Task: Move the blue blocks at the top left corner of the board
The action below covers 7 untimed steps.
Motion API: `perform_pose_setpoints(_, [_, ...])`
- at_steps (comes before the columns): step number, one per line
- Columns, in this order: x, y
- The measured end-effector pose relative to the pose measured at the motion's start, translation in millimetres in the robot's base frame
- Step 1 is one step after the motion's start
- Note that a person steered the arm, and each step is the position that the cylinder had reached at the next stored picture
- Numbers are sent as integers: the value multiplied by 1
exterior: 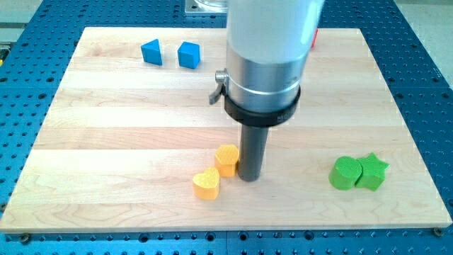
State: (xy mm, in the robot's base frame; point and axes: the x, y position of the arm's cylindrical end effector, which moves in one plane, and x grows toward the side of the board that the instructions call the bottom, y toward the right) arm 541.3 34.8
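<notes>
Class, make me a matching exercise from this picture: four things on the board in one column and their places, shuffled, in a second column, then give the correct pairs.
Things:
1. blue blocks
2. green blocks
3. yellow heart block
4. my tip

Places:
A. lower part of the view's right
B. just to the view's right of the yellow hexagonal block, close against it
C. near the view's top left
D. near the view's bottom edge, left of centre

Pairs: 1-C, 2-A, 3-D, 4-B
</notes>
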Motion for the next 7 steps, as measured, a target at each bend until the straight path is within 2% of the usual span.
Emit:
perform_pose_setpoints(3, [-91, -18])
perform_pose_setpoints(4, [-131, -18])
perform_pose_setpoints(5, [-190, -20])
perform_pose_setpoints(7, [-259, -111])
